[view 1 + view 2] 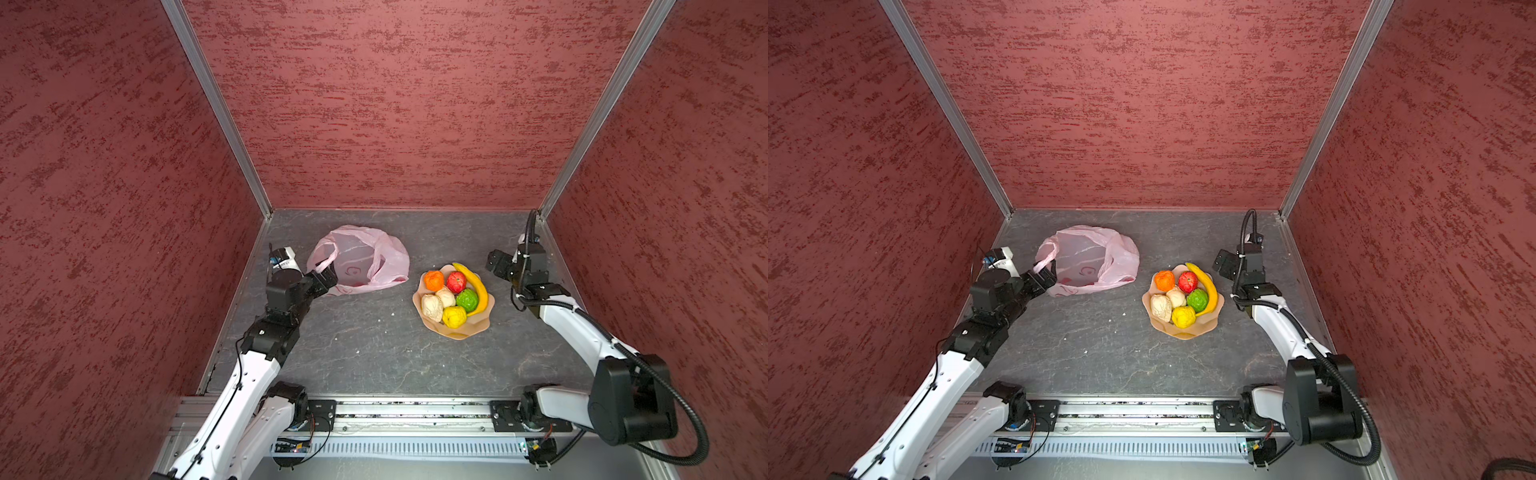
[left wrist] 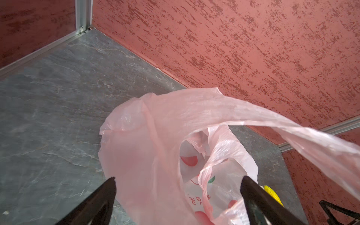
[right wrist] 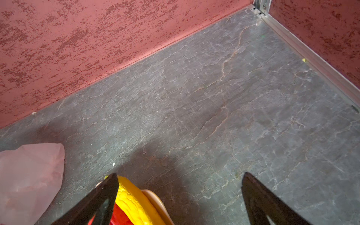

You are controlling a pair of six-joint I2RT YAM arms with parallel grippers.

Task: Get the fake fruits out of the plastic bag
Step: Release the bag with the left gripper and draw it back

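- Seven fake fruits point(image 1: 446, 297) found heaped on one tan wavy-edged plate point(image 1: 457, 334), right of centre on the grey table point(image 1: 374, 357), all outside the bag.
- Counted one curved yellow banana point(image 1: 473, 286) along the plate's right side, one orange fruit point(image 1: 434, 280) at the far left, one red fruit point(image 1: 456, 281) just beside it, one green fruit point(image 1: 467, 300) against the banana, one bumpy yellow fruit point(image 1: 454, 316) at the near edge, and two cream-white lumpy fruits point(image 1: 432, 307) on the left.
- Saw one plastic bag point(image 1: 361, 257) lying slack at the far left of the table, apart from the plate, with red and green printed marks showing through its open mouth in the left wrist view.
- Found the left gripper point(image 1: 326, 277) at the bag's near-left edge, jaws spread wide and released, with loose bag film between the fingers, unpinched.
- Found the right gripper point(image 1: 494, 264) just right of the plate's far end, jaws spread wide, grasping nothing.
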